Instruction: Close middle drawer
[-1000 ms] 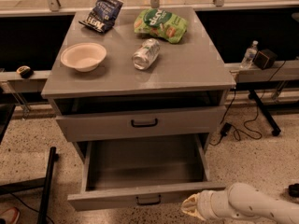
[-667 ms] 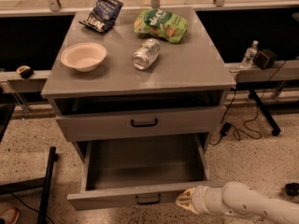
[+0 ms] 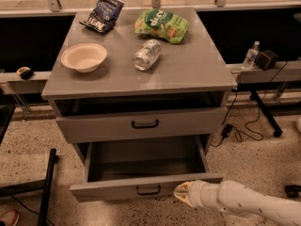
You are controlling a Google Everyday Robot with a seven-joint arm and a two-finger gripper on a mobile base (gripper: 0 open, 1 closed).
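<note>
The grey cabinet (image 3: 141,81) has its middle drawer (image 3: 141,166) pulled far out near the floor. The drawer is an empty grey box with a low flat front and a small black handle (image 3: 148,190). My gripper (image 3: 181,193), on a white arm that comes in from the lower right, sits against the right end of the drawer's front. Above it, a drawer with a taller front and a larger black handle (image 3: 145,124) stands slightly out.
On the cabinet top lie a beige bowl (image 3: 83,57), a tipped can (image 3: 146,54), a green snack bag (image 3: 162,25) and a dark snack bag (image 3: 102,13). A black stand leg (image 3: 47,187) is at the left. Cables (image 3: 244,131), a bottle (image 3: 250,55) and a black box are at the right.
My gripper has moved left and a little up against the drawer's front. The middle drawer has slid partway back into the cabinet.
</note>
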